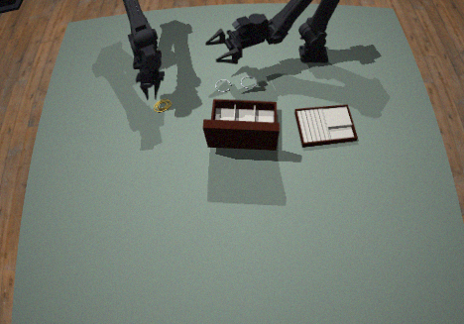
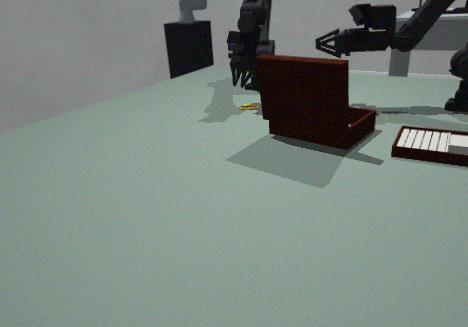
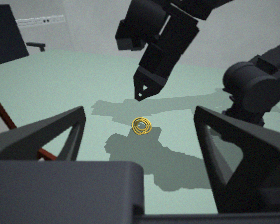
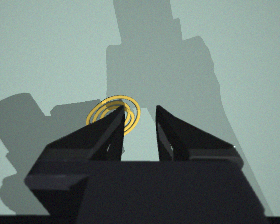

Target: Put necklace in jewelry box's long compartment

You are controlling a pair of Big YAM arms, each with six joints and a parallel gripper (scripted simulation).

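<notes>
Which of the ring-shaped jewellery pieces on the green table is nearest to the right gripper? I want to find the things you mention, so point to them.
The gold-coloured coil of thin loops (image 1: 157, 108) (image 2: 248, 107) (image 3: 134, 126) (image 4: 138, 114), near the fingertips of the right gripper (image 1: 151, 98) (image 2: 239, 85) (image 3: 138, 96) (image 4: 140, 111); two silvery rings (image 1: 215, 86) lie farther off.

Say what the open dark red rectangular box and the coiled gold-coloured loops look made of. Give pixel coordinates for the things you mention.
Box (image 1: 241, 136) (image 2: 305, 90) (image 3: 46, 154): possibly stained wood, fairly matt; reddish-brown faces, no sharp reflections.

Loops (image 1: 157, 108) (image 2: 248, 107) (image 3: 134, 126) (image 4: 138, 111): probably metal, lightly polished; yellow with lighter streaks. Plastic remains possible.
</notes>
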